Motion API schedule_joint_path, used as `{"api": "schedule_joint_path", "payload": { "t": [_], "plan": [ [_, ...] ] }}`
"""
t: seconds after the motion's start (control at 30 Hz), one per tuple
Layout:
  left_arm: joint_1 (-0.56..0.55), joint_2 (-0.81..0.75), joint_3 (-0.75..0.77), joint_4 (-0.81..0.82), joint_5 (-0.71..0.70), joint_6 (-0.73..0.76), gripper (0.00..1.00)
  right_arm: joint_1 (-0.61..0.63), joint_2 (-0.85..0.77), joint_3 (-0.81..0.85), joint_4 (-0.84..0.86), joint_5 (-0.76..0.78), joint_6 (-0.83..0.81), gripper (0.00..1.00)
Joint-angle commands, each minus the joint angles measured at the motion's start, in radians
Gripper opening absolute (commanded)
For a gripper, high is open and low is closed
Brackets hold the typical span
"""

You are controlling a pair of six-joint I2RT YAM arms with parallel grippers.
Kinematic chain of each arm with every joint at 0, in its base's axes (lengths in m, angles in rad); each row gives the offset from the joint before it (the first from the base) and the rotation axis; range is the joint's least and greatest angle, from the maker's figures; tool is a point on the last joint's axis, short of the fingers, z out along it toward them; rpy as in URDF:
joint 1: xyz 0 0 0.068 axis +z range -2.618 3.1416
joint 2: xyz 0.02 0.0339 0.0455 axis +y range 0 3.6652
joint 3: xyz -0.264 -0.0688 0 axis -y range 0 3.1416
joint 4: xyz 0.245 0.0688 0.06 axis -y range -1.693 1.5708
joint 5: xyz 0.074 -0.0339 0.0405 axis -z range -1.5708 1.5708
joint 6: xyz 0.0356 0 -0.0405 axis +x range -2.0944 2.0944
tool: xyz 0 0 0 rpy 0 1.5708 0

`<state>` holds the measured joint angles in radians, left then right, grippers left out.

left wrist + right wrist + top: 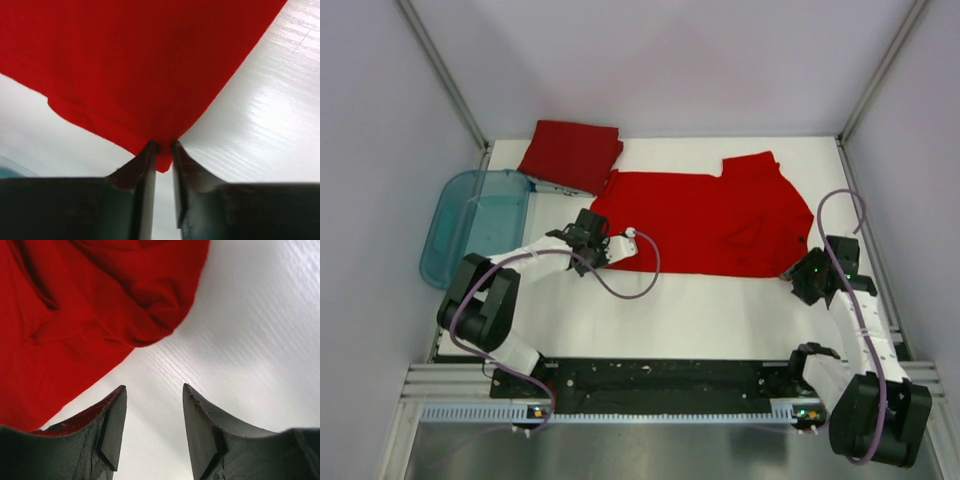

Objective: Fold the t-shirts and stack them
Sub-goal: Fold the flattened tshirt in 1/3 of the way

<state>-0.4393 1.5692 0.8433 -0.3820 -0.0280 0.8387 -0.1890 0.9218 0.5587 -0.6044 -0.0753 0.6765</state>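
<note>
The spread red shirt (700, 220) lies mid-table, with a folded shirt (570, 155) at the far left corner. The table (720, 310) is white, the walls (650, 60) are grey, and a teal tub (480, 225) overhangs the left edge. My wrist views cut off most of the cloth. My left gripper (162, 150) reaches low and pinches the spread shirt's near-left corner. My right gripper (154, 425) gapes over bare table beside the hem.

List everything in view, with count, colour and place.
Spread shirt: 1, red, flat at mid-table.
Folded shirt: 1, dark red, far left corner of the table.
Tub: 1, translucent teal, at the table's left edge.
Table: 1, white, under the shirts.
Left gripper: 1, black, shut on the spread shirt's near left corner.
Right gripper: 1, black, open over bare table by the spread shirt's near right corner.
</note>
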Motion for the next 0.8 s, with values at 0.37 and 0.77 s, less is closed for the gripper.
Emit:
{"api": "schedule_joint_path", "payload": {
  "t": [0.37, 0.77],
  "plan": [
    [0.002, -0.011, -0.01, 0.023, 0.05, -0.01, 0.0, -0.047, -0.13, -0.217, 0.12, 0.071, 0.584, 0.4],
    [0.001, -0.003, 0.002, 0.011, 0.042, -0.018, 0.0, -0.047, -0.066, -0.24, 0.259, 0.109, 0.719, 0.39]
  ]
}}
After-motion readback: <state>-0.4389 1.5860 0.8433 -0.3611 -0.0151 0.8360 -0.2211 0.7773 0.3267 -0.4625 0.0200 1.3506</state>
